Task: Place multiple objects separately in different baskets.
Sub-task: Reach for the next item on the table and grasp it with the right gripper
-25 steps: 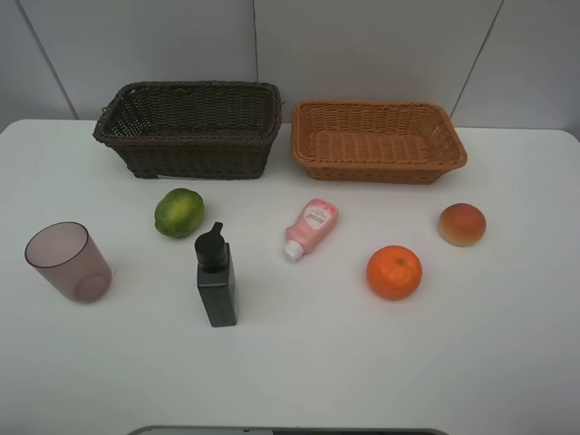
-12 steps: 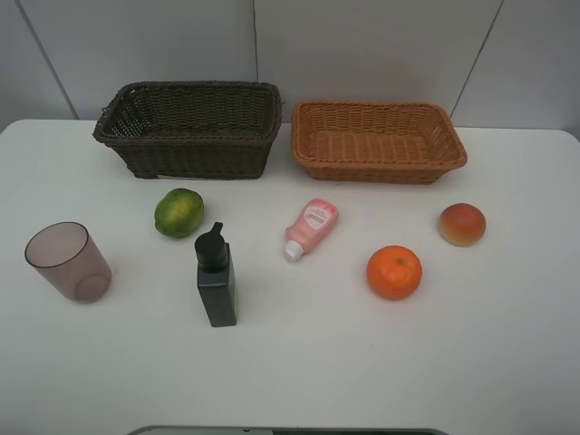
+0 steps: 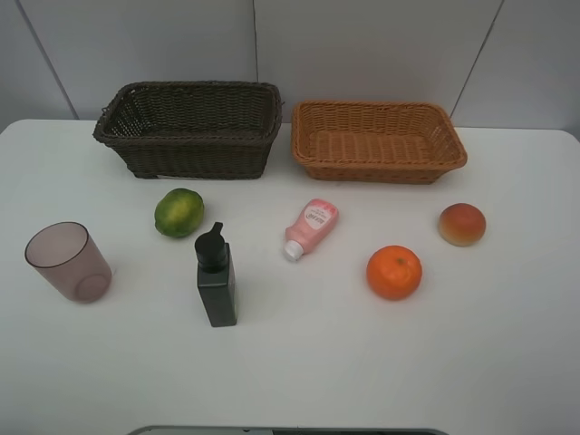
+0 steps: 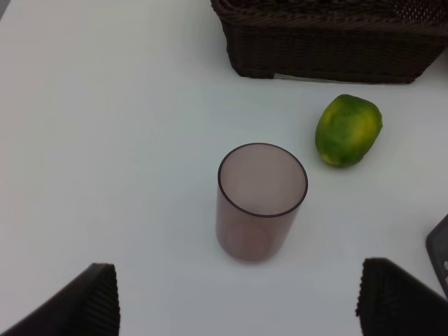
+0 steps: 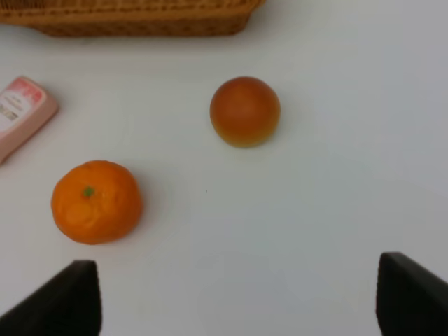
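A white table (image 3: pixel 299 372) is standing before a pale panelled wall (image 3: pixel 362 45), bearing a dark basket (image 3: pixel 190 127) and a tan basket (image 3: pixel 376 140) at its far edge. Nearer, left to right, are sitting a cup (image 3: pixel 68 263), green fruit (image 3: pixel 178 212), black bottle (image 3: pixel 217 281), pink bottle (image 3: pixel 310 227), orange (image 3: pixel 393 271) and peach (image 3: pixel 461 224). The left gripper (image 4: pixel 241 297) is hovering near the cup and the right gripper (image 5: pixel 241 294) near the orange, both with fingers spread and empty.

White desk (image 3: pixel 299 372): at the back, a deep dark-brown woven wicker basket (image 3: pixel 199 159) beside a shallow orange-tan woven wicker basket (image 3: pixel 376 169), possibly touching. In front are a translucent mauve cup (image 3: pixel 68 263), green round fruit (image 3: pixel 178 212), upright black pump bottle (image 3: pixel 217 283), lying pink squeeze bottle (image 3: pixel 310 227), round orange (image 3: pixel 393 272) and reddish peach-like fruit (image 3: pixel 462 224).
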### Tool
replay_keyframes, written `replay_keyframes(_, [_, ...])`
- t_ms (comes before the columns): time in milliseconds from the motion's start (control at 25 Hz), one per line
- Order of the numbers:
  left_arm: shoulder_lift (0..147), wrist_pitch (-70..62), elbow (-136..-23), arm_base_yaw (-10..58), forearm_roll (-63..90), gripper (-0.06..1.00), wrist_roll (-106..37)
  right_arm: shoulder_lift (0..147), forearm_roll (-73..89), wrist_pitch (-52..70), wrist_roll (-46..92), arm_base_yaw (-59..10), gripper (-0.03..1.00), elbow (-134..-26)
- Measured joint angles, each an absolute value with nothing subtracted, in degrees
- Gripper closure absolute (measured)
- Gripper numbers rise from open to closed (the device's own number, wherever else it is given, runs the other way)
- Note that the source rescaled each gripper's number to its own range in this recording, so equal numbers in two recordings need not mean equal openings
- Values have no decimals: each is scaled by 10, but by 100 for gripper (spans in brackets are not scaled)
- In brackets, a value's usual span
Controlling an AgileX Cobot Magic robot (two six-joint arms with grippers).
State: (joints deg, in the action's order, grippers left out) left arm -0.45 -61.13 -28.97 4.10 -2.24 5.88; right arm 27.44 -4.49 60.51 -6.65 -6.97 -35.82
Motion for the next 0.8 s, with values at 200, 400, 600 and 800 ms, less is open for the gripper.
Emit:
replay_keyframes(200, [-4, -611, -290, 41, -22, 12, 59, 434, -45, 580, -67, -70, 29, -412])
replay_keyframes(400, [-4, -610, -290, 41, -22, 12, 59, 587, -50, 518, -67, -79, 29, -454])
replay_keyframes(600, [-4, -610, -290, 41, -22, 12, 59, 726, -40, 502, -67, -93, 29, -498])
replay_keyframes(800, [-4, -610, -290, 41, -22, 12, 59, 840, -37, 468, -67, -93, 29, -535])
